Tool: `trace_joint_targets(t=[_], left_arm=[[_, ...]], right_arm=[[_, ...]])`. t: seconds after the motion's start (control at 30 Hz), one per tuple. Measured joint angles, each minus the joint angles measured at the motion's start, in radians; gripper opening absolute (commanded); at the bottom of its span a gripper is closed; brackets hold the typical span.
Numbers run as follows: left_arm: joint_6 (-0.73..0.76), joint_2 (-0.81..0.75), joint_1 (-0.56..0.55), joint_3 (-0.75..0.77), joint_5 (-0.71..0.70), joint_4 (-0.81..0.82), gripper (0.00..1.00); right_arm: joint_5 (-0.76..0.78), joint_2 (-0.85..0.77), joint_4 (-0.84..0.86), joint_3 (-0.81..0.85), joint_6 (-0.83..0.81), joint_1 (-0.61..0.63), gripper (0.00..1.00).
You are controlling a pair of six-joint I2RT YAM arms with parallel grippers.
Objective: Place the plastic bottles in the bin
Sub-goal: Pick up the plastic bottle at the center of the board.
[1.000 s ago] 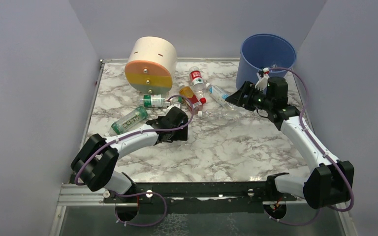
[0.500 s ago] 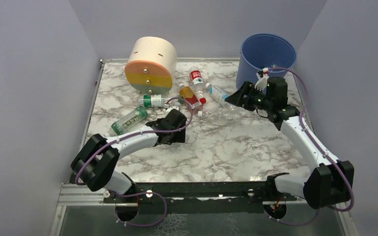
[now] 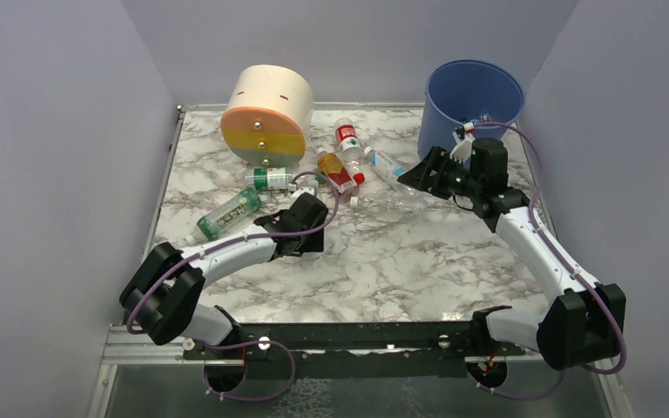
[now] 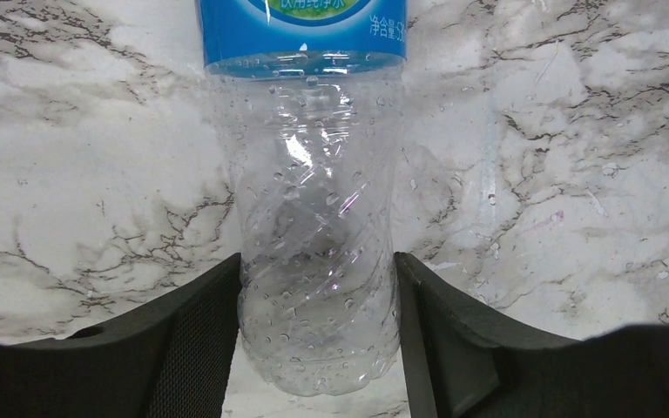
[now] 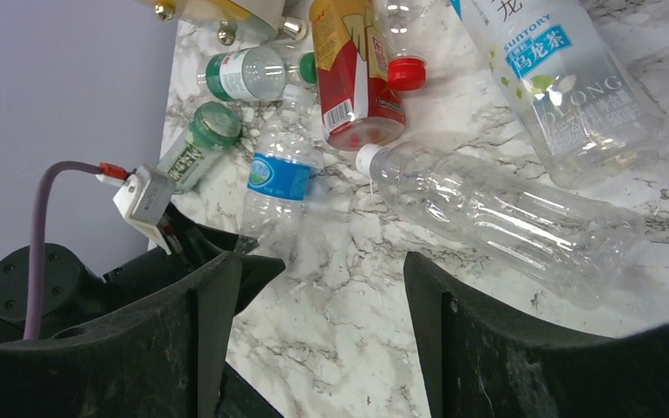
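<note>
— Where was the left pincer (image 4: 318, 348)?
— Low over the counter (image 3: 401, 261), left of the middle. It was clamped on the blue-labelled bottle (image 4: 314, 218), with one finger against each side of the clear lower body, which lay on the marble.

— And the right pincer (image 5: 322, 331)?
— Its jaws stood apart with nothing between them. It hung well above the counter near the bin (image 3: 473, 96), facing the heap of bottles.

— What lay closest to it?
— A bare clear bottle (image 5: 505, 218) with a white cap, on its side. Beyond that were a bottle with a white and blue label (image 5: 575, 87) and an orange-tinted one with a red label (image 5: 353, 70).

— Any others?
— Two green-labelled bottles (image 5: 248, 74) further left, near the cream and orange cylinder (image 3: 266, 113).

— Where was the bin?
— Upright at the far right corner of the counter, just behind the right arm. All these bottles lay outside it.
</note>
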Motion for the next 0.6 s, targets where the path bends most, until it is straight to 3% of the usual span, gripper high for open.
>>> trace_joint_targets(t=[0.6], left_arm=[[-0.011, -0.233, 0.000, -0.005, 0.063, -0.051, 0.62]], right_arm=[[-0.011, 0.012, 0.011, -0.009, 0.001, 0.030, 0.72]])
